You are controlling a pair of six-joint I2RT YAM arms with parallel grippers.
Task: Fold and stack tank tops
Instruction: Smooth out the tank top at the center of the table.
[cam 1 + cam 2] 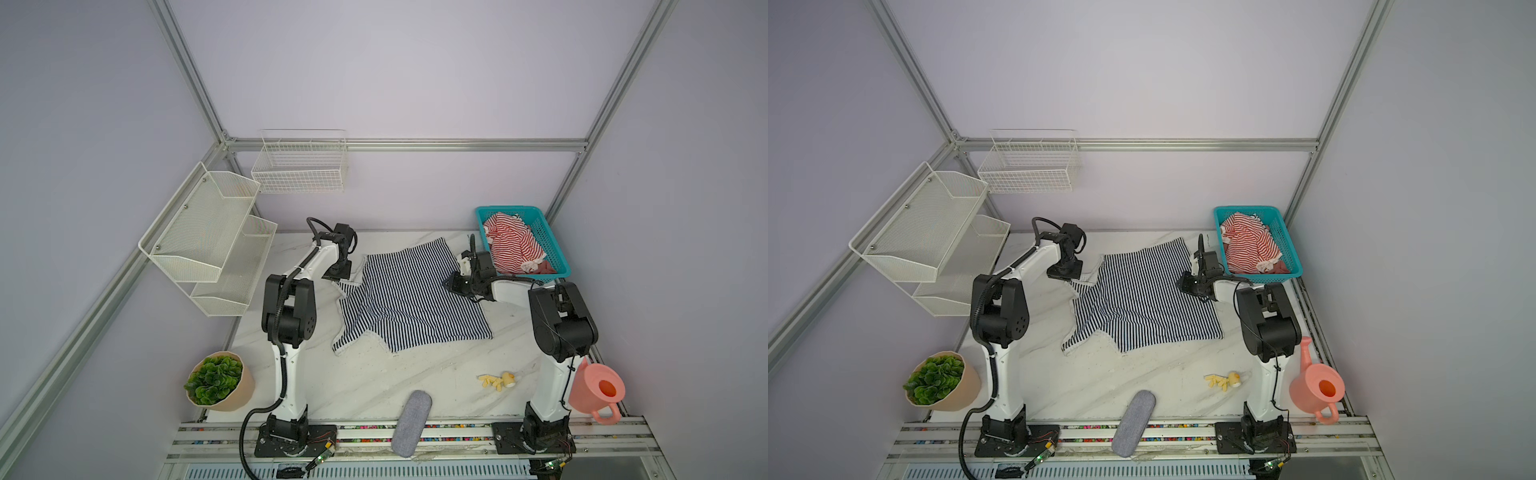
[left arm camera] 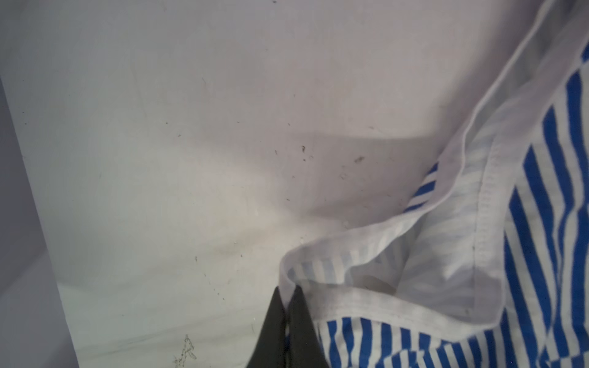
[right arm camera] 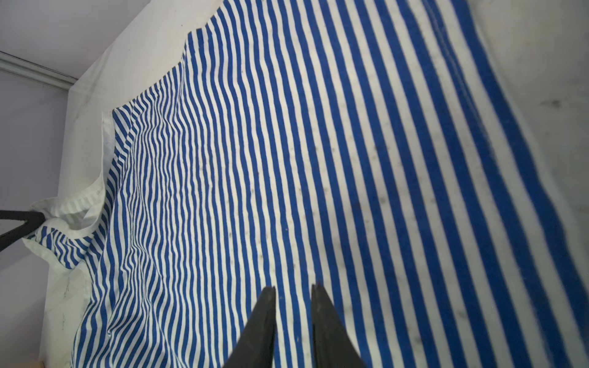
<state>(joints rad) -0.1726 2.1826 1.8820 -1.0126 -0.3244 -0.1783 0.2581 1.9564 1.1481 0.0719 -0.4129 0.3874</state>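
Observation:
A navy-and-white striped tank top [image 1: 411,299] [image 1: 1142,299] lies spread on the marble table in both top views. My left gripper [image 1: 345,276] [image 2: 288,290] is shut on the white trim of its far left corner [image 2: 366,251], which is slightly bunched. My right gripper [image 1: 446,284] [image 3: 293,288] hovers over the top's right side [image 3: 287,159], its jaws a narrow gap apart with flat striped cloth showing between them. A red-and-white tank top [image 1: 513,245] [image 1: 1250,245] lies crumpled in the teal basket [image 1: 507,209] at the back right.
A grey felt case [image 1: 411,424] lies over the front rail. A small yellow toy [image 1: 498,380] sits front right, near a pink watering can [image 1: 596,390]. A potted plant [image 1: 216,380] stands front left. White mesh shelves [image 1: 208,237] and a wire basket [image 1: 301,166] hang on the walls.

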